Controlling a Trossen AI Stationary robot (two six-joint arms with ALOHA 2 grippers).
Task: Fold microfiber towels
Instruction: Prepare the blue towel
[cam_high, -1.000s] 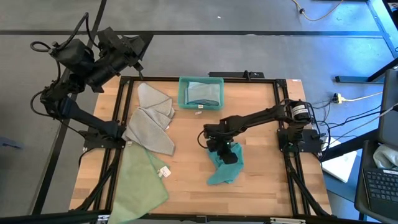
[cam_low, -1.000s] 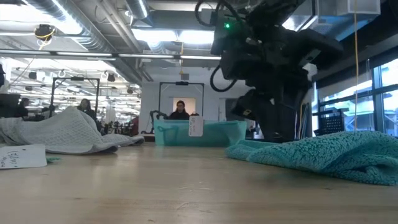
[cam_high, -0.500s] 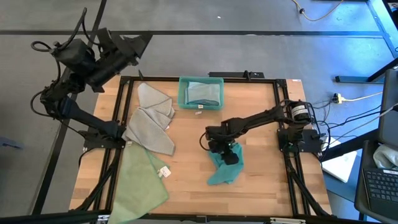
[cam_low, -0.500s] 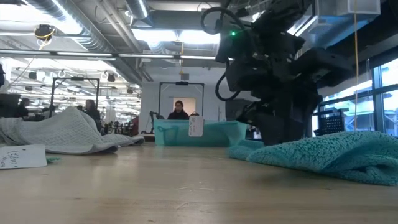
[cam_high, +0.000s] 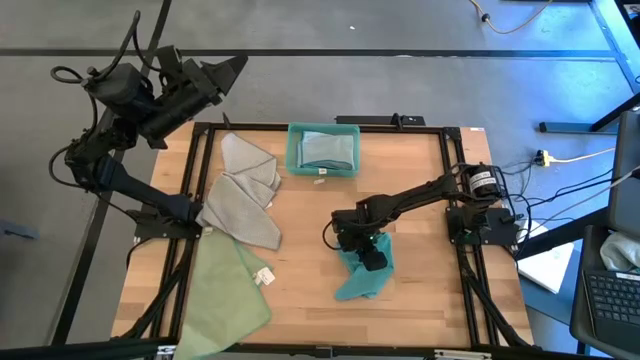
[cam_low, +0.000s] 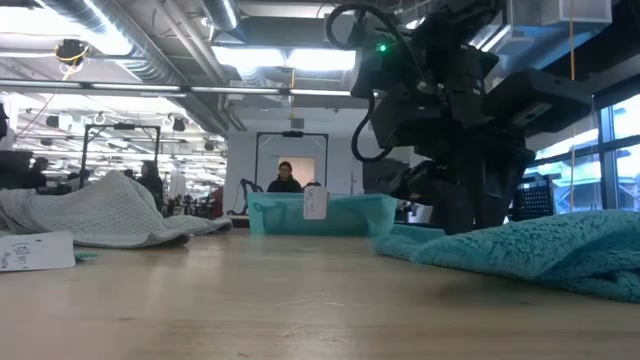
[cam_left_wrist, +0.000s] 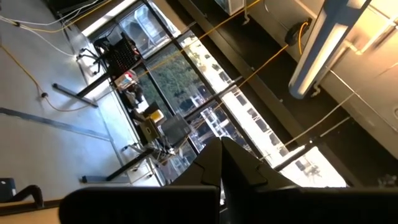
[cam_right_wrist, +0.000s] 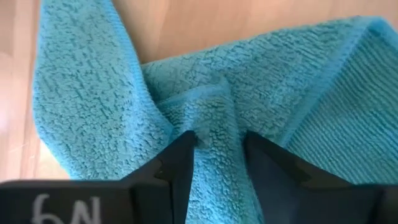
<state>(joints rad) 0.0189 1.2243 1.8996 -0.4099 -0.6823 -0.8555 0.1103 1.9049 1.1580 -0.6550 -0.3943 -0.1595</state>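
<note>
A crumpled teal towel (cam_high: 362, 268) lies on the wooden table right of centre. My right gripper (cam_right_wrist: 219, 142) comes down onto it with a ridge of the cloth between its fingers. In the low view the gripper (cam_low: 470, 205) stands behind the towel's pile (cam_low: 545, 250). A light grey towel (cam_high: 242, 188) lies bunched at the left. A pale green towel (cam_high: 225, 292) with a white tag (cam_high: 264, 277) lies at the near left, hanging over the table's edge. My left gripper (cam_high: 228, 68) is shut and raised beyond the far left corner. My right gripper is closing on, but not yet pinching, a raised fold (cam_right_wrist: 214, 115) near the towel's far end between its two fingers (cam_right_wrist: 180, 158). The fingers slant steeply down from above. The towel lies slack on the table, and the number of layers cannot be told.
A teal plastic bin (cam_high: 292, 150) at the far middle holds a folded pale cloth (cam_high: 326, 147). Bare wood shows between the grey towel and the teal one. In the low view a person (cam_low: 285, 178) shows in the room behind the table.
My right gripper has gone a little toward the table's near edge and down along the teal towel, which has stayed on the table. My left gripper has rolled about its own axis without leaving its place.
</note>
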